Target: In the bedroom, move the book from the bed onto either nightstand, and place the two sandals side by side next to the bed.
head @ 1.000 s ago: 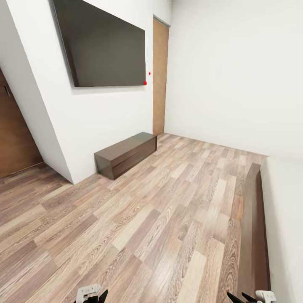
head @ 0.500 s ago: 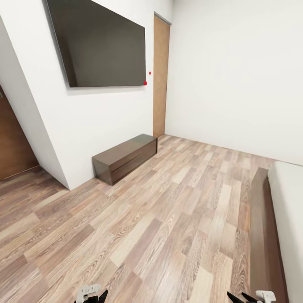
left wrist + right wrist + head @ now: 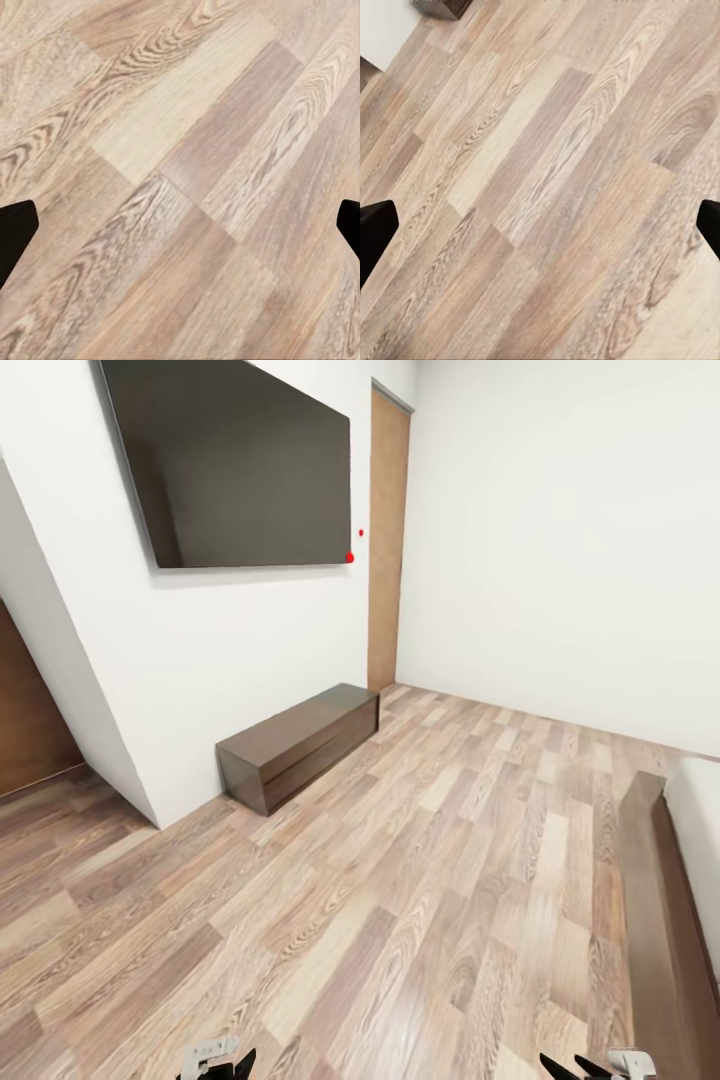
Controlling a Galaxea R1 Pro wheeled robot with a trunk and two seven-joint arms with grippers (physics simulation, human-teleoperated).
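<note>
Robot in transit across the bedroom floor (image 3: 400,880); bed (image 3: 665,920) edge far right of the low brown cabinet (image 3: 300,745). Left gripper (image 3: 180,225) and right gripper (image 3: 540,229) jaws apart, empty, carried low for travel.

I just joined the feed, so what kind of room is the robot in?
Probably a bedroom: a bed with a dark wooden frame sits at the right, facing a wall-mounted TV above a low cabinet, on wood-plank floor.
</note>
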